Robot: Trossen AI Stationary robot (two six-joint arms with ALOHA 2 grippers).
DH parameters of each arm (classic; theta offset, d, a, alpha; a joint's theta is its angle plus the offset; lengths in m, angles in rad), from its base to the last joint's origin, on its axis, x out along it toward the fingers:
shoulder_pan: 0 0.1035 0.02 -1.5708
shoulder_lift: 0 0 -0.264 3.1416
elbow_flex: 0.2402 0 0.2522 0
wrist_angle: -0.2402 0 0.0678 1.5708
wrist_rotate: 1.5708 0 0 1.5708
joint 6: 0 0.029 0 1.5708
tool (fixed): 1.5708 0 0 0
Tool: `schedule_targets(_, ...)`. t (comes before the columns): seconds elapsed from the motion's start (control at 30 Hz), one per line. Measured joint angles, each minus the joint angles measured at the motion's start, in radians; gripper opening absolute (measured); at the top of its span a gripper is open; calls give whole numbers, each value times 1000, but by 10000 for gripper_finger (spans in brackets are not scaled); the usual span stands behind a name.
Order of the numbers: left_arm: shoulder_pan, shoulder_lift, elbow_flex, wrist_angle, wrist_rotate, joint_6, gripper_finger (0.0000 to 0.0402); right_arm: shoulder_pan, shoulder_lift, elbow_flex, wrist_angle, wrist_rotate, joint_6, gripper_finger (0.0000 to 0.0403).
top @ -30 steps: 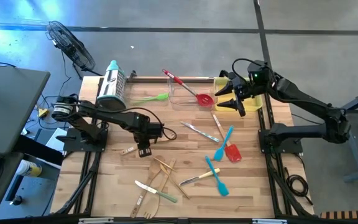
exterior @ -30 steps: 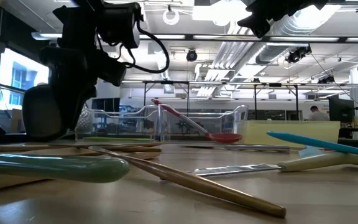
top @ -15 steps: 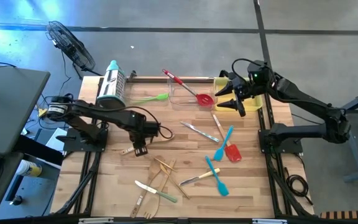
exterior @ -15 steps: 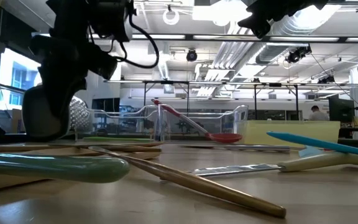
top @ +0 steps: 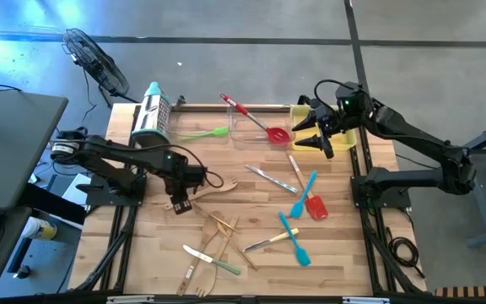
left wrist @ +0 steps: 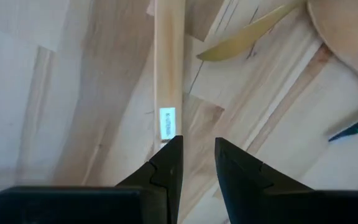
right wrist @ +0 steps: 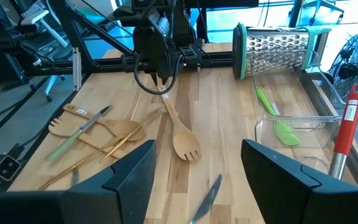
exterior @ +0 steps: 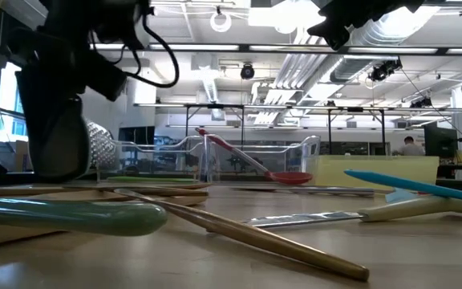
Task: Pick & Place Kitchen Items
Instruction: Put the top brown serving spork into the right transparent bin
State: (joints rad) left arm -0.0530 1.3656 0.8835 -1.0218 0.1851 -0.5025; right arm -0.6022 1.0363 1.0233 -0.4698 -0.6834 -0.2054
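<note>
In the room beyond the counter: ceiling pipes and lamps, windows at one side, one person [exterior: 411,145] far off, one fan [top: 91,52] on the floor.
Counter [top: 154,249]: one, pale wood planks, utensils scattered over its middle and near half.
Arms: two, dark, one at each side.
Left pincer [top: 179,203]: low over the counter's left half, at the handle end of one wooden fork [right wrist: 180,134]; fingers a narrow gap apart, bare wood showing between them, the handle lying beside one fingertip and not between the two.
Right pincer [top: 315,135]: raised at the far right over the yellow tray, fingers partly open, nothing in them.
Grater [top: 152,114]: one, steel with a teal handle, lying at the far left.
Yellow tray [exterior: 375,171]: one, far right corner.
Clear tray [top: 239,135]: at least one, far middle; exact count not clear.
Red spatulas: two, one long-handled [top: 256,118] leaning in the clear tray, one short [top: 315,205] flat on the counter's right half.
Blue spatulas: two, one [top: 304,192] touching the short red one, one [top: 294,240] nearer the front.
Green spatula [top: 202,133]: one, between grater and red-handled spatula.
Metal knives: at least three, one [top: 270,178] mid-counter, one [top: 260,243] by the front blue spatula, one [top: 195,252] front left.
Wooden pieces [top: 224,230]: several crossed in a heap front left; number not clear.
</note>
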Motion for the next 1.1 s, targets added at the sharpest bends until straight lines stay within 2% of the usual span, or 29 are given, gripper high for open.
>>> schedule_targets(0.2, -50, -68, -67, 107, -24, -82, 88, 0, 0, 0, -2, 1, 2, 229)
schedule_targets(0.6, -172, -68, -143, 165, -172, -150, 88, 0, 0, 0, 6, 17, 0, 229)
schedule_targets(1.1, -183, -68, -241, 271, -178, -187, 88, 0, 2, 0, 6, 27, -1, 229)
